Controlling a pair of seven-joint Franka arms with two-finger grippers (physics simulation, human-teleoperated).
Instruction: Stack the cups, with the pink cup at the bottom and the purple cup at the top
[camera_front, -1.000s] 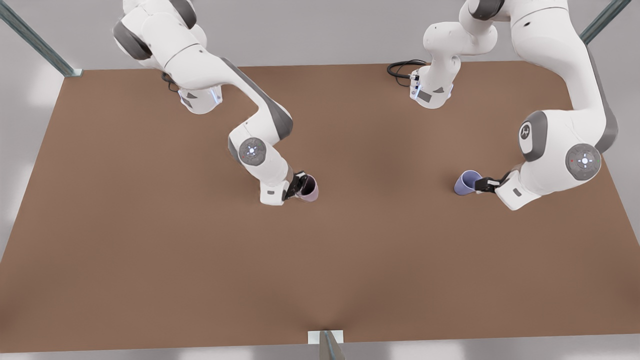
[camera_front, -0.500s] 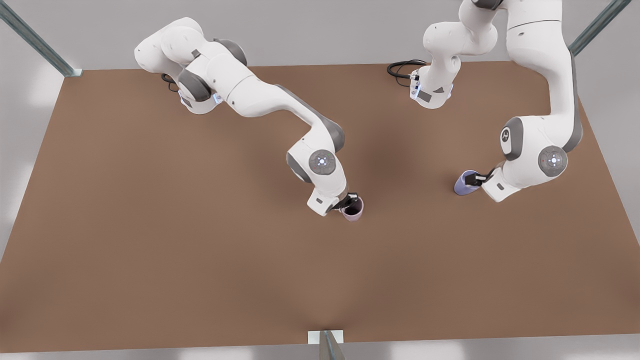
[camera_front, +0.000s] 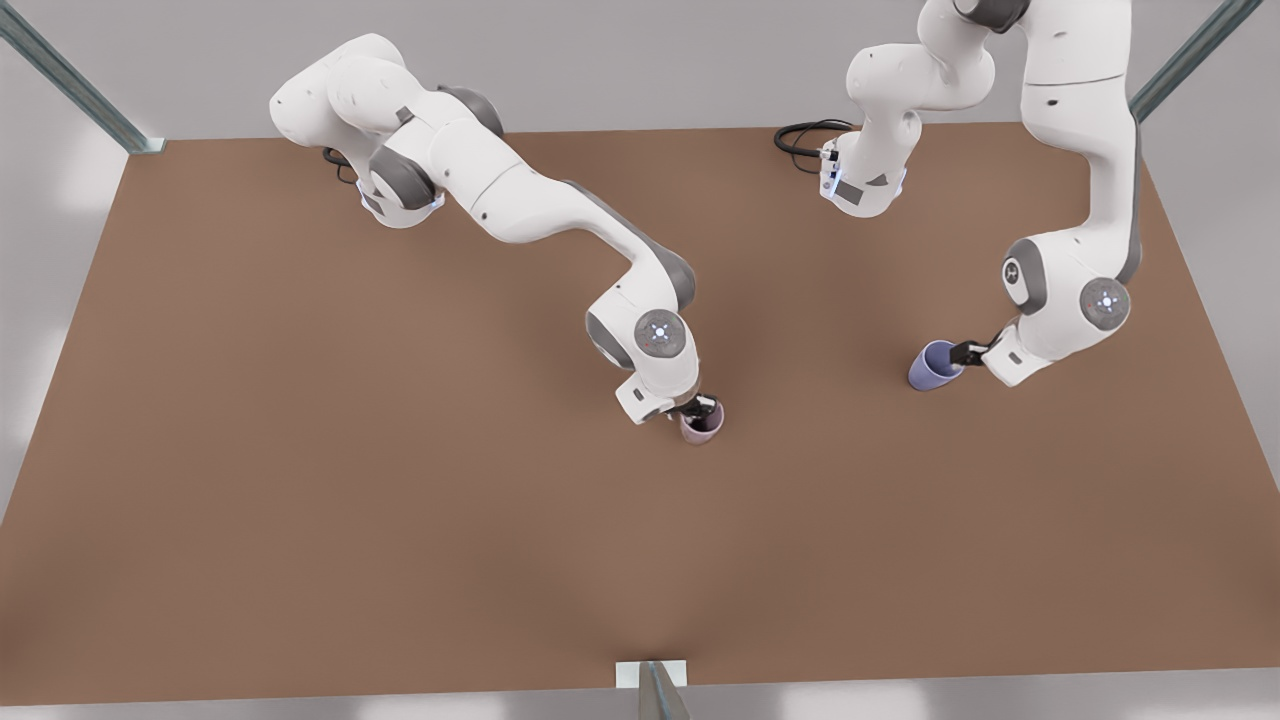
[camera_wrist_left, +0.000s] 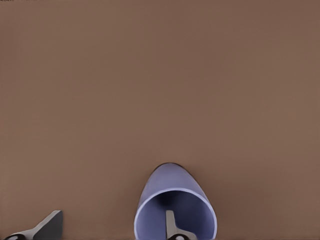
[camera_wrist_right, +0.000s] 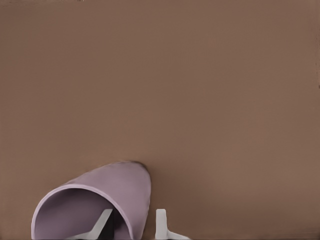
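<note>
Two Franka arms each have an open gripper astride a cup's rim above a bare brown table (camera_front: 300, 480). The right gripper (camera_front: 697, 409), near the middle of the table in the front view, is open around the wall of the pink cup (camera_front: 702, 422), one finger inside the mouth and one outside. The left gripper (camera_front: 966, 352), toward the front view's right, is wide open, one finger inside the purple cup (camera_front: 934, 364) and the other well outside. The two cups sit well apart.

Risks, as a judgement: a pinch on a thin wall gives little hold, so either cup could swing or slip if moved sharply. The pink cup, if lifted, may tip on release if it is not set down flat on its base. The purple cup stands upright, and if it is not kept upright and centred over the pink cup's mouth, it could catch the rim and knock the bottom cup over.

The front view gives the layout: both arms, the gap between the cups, and the cable (camera_front: 805, 135) by the far base. The right wrist view shows a finger (camera_wrist_right: 161, 224) outside the pink cup (camera_wrist_right: 115, 192); the left wrist view shows a finger (camera_wrist_left: 171, 225) inside the purple cup (camera_wrist_left: 172, 187). Both cups rest on the table.
</note>
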